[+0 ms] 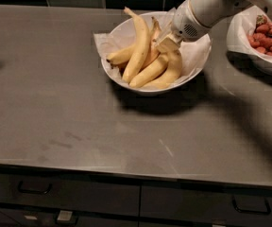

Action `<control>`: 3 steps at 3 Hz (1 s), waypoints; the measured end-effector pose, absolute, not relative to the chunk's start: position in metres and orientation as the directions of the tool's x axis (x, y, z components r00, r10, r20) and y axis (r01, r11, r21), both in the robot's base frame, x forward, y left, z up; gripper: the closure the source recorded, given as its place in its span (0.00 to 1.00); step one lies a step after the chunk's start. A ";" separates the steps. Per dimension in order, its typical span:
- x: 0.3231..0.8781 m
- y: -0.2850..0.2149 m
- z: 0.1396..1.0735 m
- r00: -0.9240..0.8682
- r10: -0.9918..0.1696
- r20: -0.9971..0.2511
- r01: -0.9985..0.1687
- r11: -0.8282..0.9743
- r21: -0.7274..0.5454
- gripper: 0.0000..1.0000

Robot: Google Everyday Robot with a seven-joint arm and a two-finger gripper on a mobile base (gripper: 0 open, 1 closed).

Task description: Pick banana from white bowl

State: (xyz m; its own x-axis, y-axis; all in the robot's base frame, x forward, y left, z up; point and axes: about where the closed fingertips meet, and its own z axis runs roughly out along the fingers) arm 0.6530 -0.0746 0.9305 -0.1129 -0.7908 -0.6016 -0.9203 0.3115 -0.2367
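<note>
At the left edge of the dark grey matte table (55,126) a dark shadow creeps in; what throws it lies out of view. Under the front edge run dark drawer fronts (79,197). A small pale tag low on them is too blurred to read, and I can make out no other writing anywhere.

Towards the far edge, right of the middle, stands the round white bowl lined with crinkled white paper (126,82), one paper corner sticking out over its left rim. Several yellow bananas are piled inside. The long curved yellow banana (139,46) lies on top of them, its stem poking up past the far rim.

Just to its right the white robot gripper (166,44) reaches down into the bowl from the far right corner. Its tip is against the top of the fruit, and I cannot tell whether the claw is spread or clamped.

At the right edge a second white bowl of red fruit (237,46) is cut off, partly hidden behind the arm.
</note>
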 end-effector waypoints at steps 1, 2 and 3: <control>0.654 -0.075 0.931 -0.113 -0.791 -0.602 -0.920 0.312 -0.237 1.00; 0.651 -0.077 0.936 -0.101 -0.781 -0.617 -0.905 0.330 -0.268 1.00; 0.646 -0.080 0.944 -0.079 -0.796 -0.601 -0.892 0.325 -0.313 1.00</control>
State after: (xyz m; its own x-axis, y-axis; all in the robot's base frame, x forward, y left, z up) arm 0.6465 -0.0802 0.9440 -0.0790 -0.7957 -0.6006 -0.8923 0.3250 -0.3132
